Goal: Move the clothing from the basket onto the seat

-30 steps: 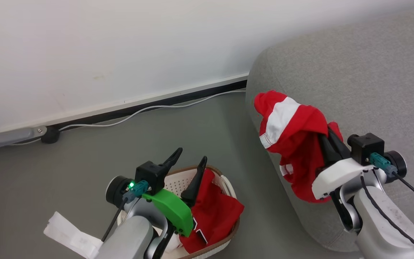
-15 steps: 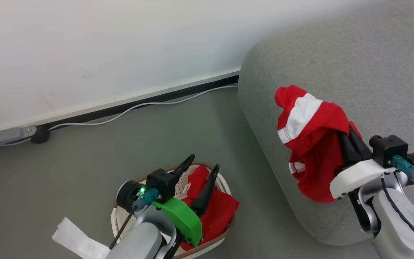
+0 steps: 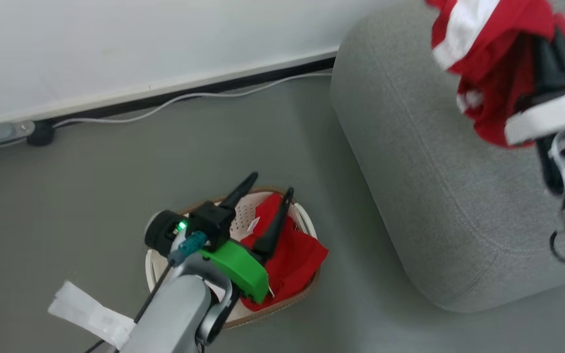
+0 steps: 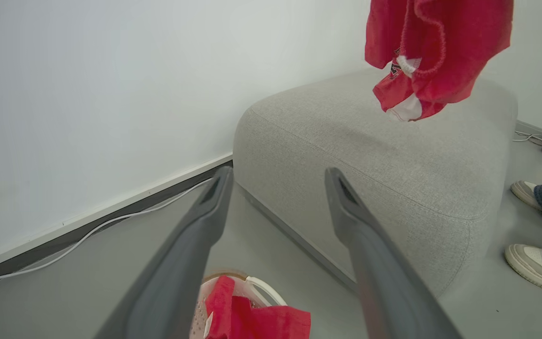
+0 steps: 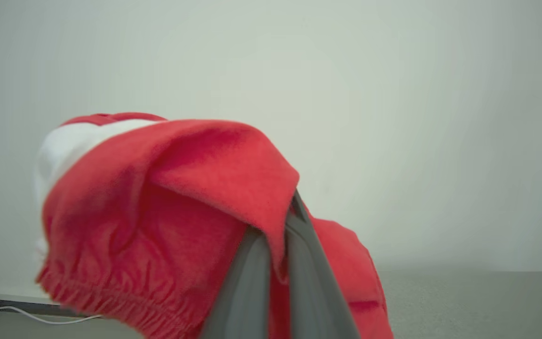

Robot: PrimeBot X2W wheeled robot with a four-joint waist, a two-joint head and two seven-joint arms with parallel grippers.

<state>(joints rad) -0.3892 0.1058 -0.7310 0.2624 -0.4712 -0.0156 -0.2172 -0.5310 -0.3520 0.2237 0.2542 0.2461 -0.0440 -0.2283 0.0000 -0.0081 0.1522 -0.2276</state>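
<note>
Your right gripper (image 3: pixel 550 41) is high at the top right of the head view. Its jaws are pinched tight on a red garment (image 3: pixel 488 29). The cloth drapes over the fingertips and hides them. In the right wrist view it folds across both fingers (image 5: pixel 245 282), with a white band on the left and a gathered hem along the bottom. In the left wrist view that garment hangs in the air above the seat (image 4: pixel 346 141), and its lowest fold is clear of the cushion. The head view is blurred around that arm, so you get no finer detail there.

Your left gripper (image 3: pixel 272 182) hovers over the basket (image 3: pixel 243 218) with its fingers spread wide and nothing between them. In the left wrist view the tips point up towards the wall and the near end of the seat.

The other garment (image 3: pixel 297 260) lies bunched in the basket on the side nearer the seat, with one corner spilling over the brown rim. One left finger overlaps it in the head view, and you can't tell there whether they touch.

The basket sits on the grey floor, near the seat's rounded end but apart from it. A white cable (image 3: pixel 189 95) runs along the skirting. A person's pale shoes (image 4: pixel 530 263) stand on the floor at the right of the left wrist view, beside the seat.
</note>
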